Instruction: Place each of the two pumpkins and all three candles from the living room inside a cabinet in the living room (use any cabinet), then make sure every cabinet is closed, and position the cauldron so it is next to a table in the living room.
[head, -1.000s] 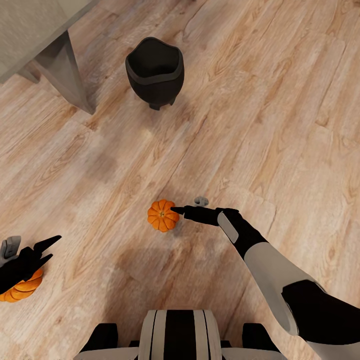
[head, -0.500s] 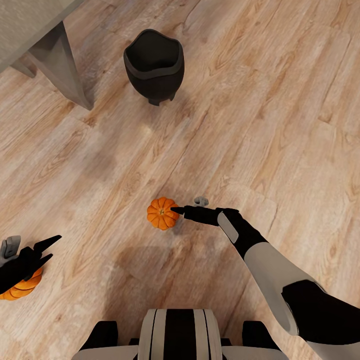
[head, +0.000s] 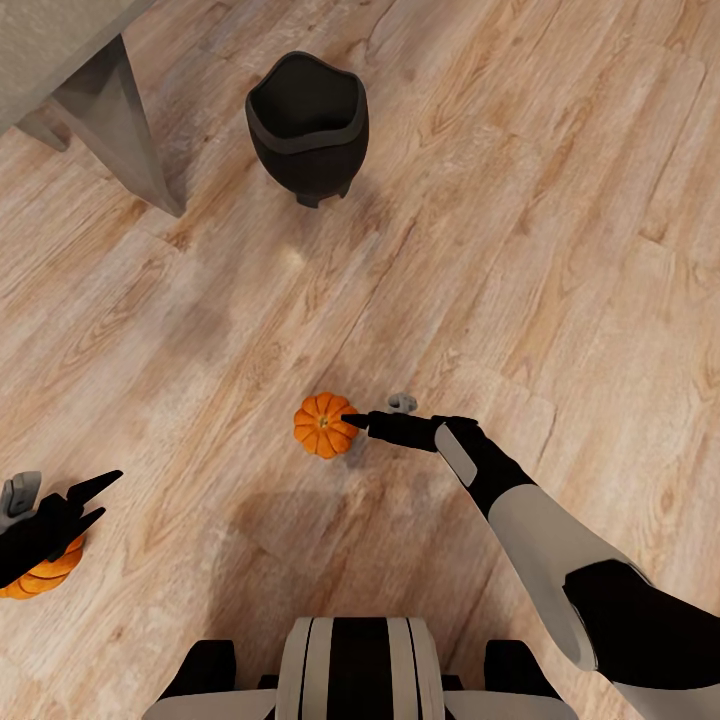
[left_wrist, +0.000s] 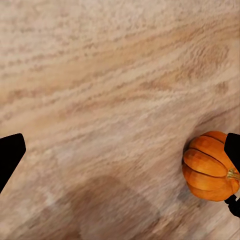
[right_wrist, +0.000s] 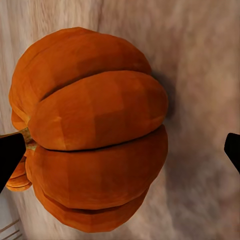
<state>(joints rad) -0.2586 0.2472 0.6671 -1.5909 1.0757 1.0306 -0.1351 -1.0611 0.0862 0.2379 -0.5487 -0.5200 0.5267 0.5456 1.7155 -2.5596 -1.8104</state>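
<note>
Right wrist view: ribbed, glossy orange pumpkin (right_wrist: 95, 130) (lobed) on woodgrain floor (right_wrist: 200, 75).

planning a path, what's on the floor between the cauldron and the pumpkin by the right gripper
Nothing: in the head view, only bare wood floor lies between the cauldron and the pumpkin at the right gripper.

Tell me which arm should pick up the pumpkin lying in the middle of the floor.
Right. The right end effector has its tips at the middle pumpkin, which looms between its spread fingers in the right wrist view. The left end effector hangs far off over the other pumpkin.
</note>
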